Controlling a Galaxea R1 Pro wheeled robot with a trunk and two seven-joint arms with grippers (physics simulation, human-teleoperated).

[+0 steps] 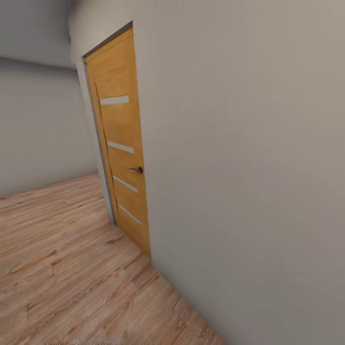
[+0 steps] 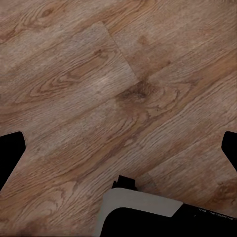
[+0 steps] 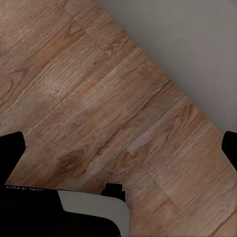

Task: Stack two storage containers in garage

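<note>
1. Left wrist view: my left gripper (image 2: pixel 118 148) hangs over wood-plank floor (image 2: pixel 98 84). Two dark fingertips (image 2: pixel 11 150) sit at opposite edges of the picture, spread wide, with only bare boards between them. Nothing held.
2. Same view, near me: a pale grey and black part of my own body (image 2: pixel 140 210) sits over the planks.
3. Right wrist view: my right gripper (image 3: pixel 118 148) also hangs over the planks (image 3: pixel 84 98). One fingertip (image 3: pixel 10 153) shows at each edge, far apart, with nothing in between. Nothing held.
4. Same view: a grey wall (image 3: pixel 187 44) meets the floor on a slanted line just beyond the gripper. Another grey and black part of my body (image 3: pixel 74 212) lies close to the camera.
5. Head view, near: light wood-plank floor (image 1: pixel 72 268) runs to the foot of a plain grey wall (image 1: pixel 249 167) on my right.
6. Farther along that wall: a closed orange wooden door (image 1: pixel 122 158) with four pale horizontal strips and a dark lever handle (image 1: pixel 137 169).
7. Farthest: another grey wall (image 1: pixel 38 129) closes the floor off on my left.
8. No orange-red box lies near either gripper; I cannot tell where the boxes are from here.
</note>
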